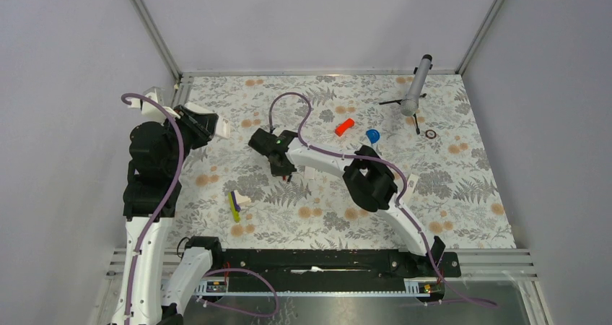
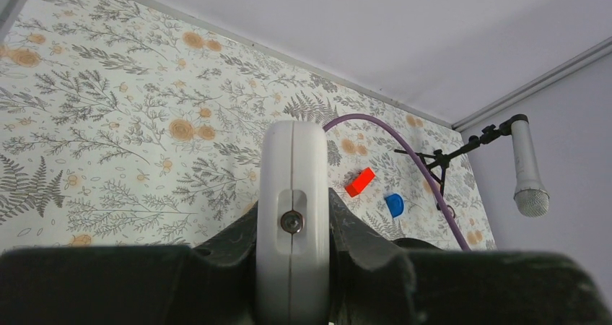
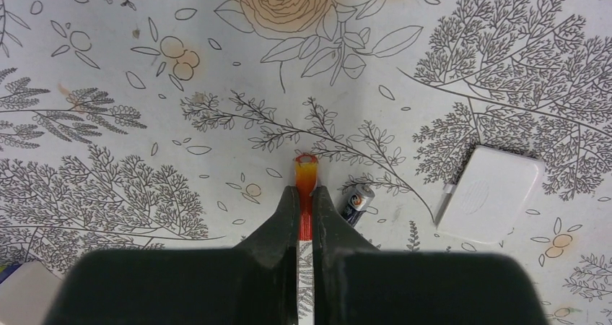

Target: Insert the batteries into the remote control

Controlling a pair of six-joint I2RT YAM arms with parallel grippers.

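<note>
The remote control point(image 2: 292, 173), a light-grey handset seen end-on with a screw in its end, is clamped in my left gripper point(image 2: 292, 227). In the top view that gripper point(image 1: 213, 126) is raised at the far left, the remote control point(image 1: 224, 128) sticking out of it. My right gripper point(image 3: 306, 195) points down at the mat and is shut on the red battery point(image 3: 306, 170), whose orange tip pokes out past the fingertips. The blue battery point(image 3: 358, 201) lies on the mat just right of the right finger. In the top view the right gripper point(image 1: 286, 173) is at mid-table.
A white rectangular cover point(image 3: 489, 193) lies to the right of the batteries. An orange-red cylinder point(image 1: 344, 127) and a blue cap point(image 1: 372, 135) sit further back. A microphone on a small tripod point(image 1: 415, 87) and a ring point(image 1: 431, 133) are at the back right. A yellow-and-purple tool point(image 1: 235, 205) lies front left.
</note>
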